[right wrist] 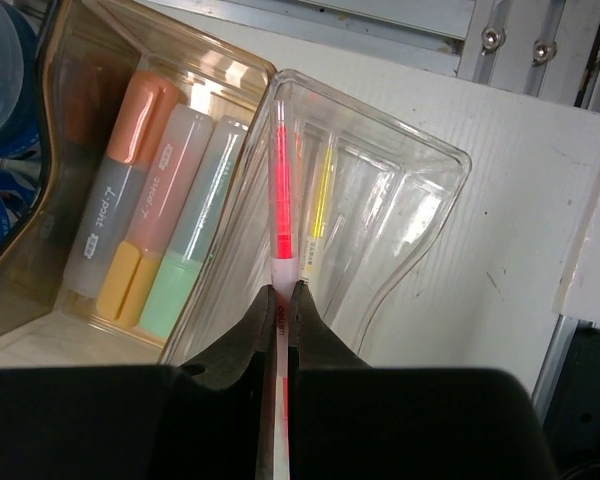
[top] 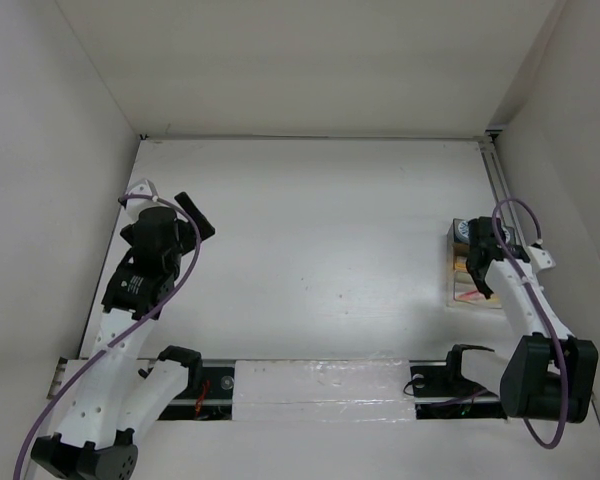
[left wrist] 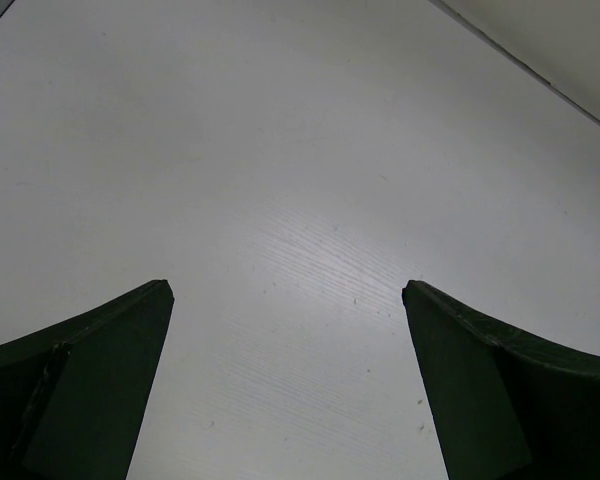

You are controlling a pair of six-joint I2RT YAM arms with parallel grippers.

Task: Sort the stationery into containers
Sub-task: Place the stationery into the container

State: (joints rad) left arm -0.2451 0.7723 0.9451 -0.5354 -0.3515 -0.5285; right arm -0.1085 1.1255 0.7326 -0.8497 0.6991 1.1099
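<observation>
With right gripper (right wrist: pixel 280 300) clenched on the red pen (right wrist: pixel 281 185), lower it flat into the narrow compartment of the tray (right wrist: pixel 425 210) before releasing; left gripper (left wrist: pixel 285 390) spread open, empty.

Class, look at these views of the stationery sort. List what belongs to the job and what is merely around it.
Job: red pen, clamped in the right gripper; yellow pen; three markers; blue roll; clear tray; open left gripper.
Merely around: table; metal rail; purple cable.
</observation>
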